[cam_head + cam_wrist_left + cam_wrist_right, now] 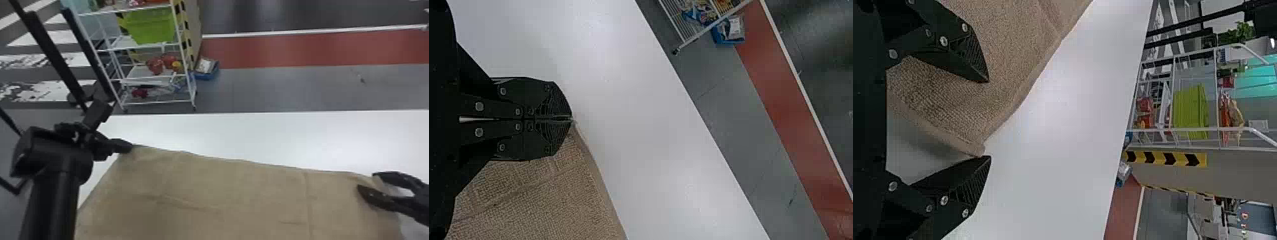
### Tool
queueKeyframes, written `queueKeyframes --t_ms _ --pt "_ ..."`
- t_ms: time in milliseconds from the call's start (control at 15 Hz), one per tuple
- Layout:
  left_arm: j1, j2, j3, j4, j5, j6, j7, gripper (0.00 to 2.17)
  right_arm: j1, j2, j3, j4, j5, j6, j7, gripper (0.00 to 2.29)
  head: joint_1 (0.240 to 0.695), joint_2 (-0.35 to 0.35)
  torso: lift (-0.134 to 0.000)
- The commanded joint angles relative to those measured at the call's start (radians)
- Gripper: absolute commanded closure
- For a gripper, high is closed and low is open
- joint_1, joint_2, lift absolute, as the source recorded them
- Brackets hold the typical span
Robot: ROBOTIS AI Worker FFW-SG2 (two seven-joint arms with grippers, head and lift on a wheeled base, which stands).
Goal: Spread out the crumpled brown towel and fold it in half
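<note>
The brown towel (223, 191) spreads over the desk (255, 134), head view's lower centre, probably light, floppy; the left tool (571, 119) clamps its upper-left corner; the right tool (989, 119), fingers apart, should pinch its upper-right.

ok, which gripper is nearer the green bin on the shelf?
Left. The left gripper holds the far-left corner of the towel, across the table from the green bin; the right gripper is farther right, open.
</note>
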Motion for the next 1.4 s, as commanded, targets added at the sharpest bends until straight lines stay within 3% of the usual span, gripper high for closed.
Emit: queueKeyframes --t_ms 0,267,400,733,867,1000,1200,1333 --pt "0.002 0.0 0.005 -0.001 -0.001 -0.005 -0.004 1.88 -0.019 0.0 -0.001 0.017 0.001 0.0 0.0 0.53 0.695 0.15 -0.122" --pt "0.003 0.002 0.014 -0.001 -0.001 -0.008 -0.01 1.88 -0.028 0.0 -0.002 0.022 0.001 0.006 0.0 0.74 0.695 0.148 -0.122" --pt "0.003 0.003 0.02 -0.001 -0.001 -0.03 -0.01 1.88 -0.027 0.002 -0.011 0.02 -0.001 -0.006 0.0 1.15 0.695 0.149 -0.122" --pt "0.015 -0.011 0.033 -0.03 0.01 -0.045 0.004 1.89 -0.027 0.0 -0.054 -0.006 -0.019 -0.028 0.0 1.28 0.695 0.14 -0.122" --pt "0.028 -0.018 0.036 -0.056 0.015 -0.045 0.01 2.14 -0.028 0.0 -0.062 -0.029 -0.022 -0.028 0.0 1.29 0.695 0.132 -0.122" --pt "0.044 -0.021 0.049 -0.088 0.019 -0.048 0.005 2.14 -0.036 0.0 -0.07 -0.061 -0.029 -0.025 0.001 1.29 0.695 0.121 -0.122" --pt "0.13 -0.02 0.111 -0.22 0.09 -0.048 -0.024 2.14 0.019 -0.001 -0.09 -0.181 -0.053 -0.028 0.058 1.29 0.695 0.121 -0.122" --pt "0.209 -0.02 0.163 -0.285 0.121 -0.106 -0.039 2.14 0.124 -0.031 -0.08 -0.244 -0.062 -0.105 0.09 1.29 0.695 0.138 -0.122"
